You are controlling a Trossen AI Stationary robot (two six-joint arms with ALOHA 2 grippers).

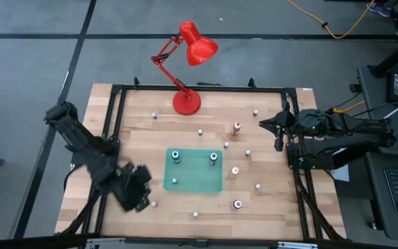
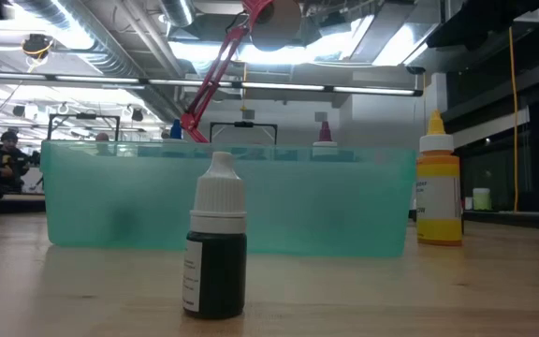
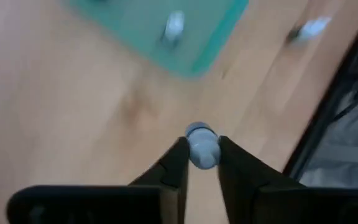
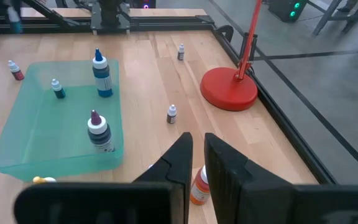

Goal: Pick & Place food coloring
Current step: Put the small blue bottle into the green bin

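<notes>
The left claw (image 3: 199,163) grips a small bottle (image 3: 201,144) by its cap, upright. The green tray (image 1: 194,169) lies just beside it, nearer this arm; the right claw (image 4: 196,160), closed and empty, waits

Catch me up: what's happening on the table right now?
The left gripper, at the table's front-left beside the green tray, has its fingers closed around a small bottle with a pale cap. Three dropper bottles already stand in the tray; others are scattered over the wooden table around it. The right gripper waits shut at the right edge. A red desk lamp stands at the back.
</notes>
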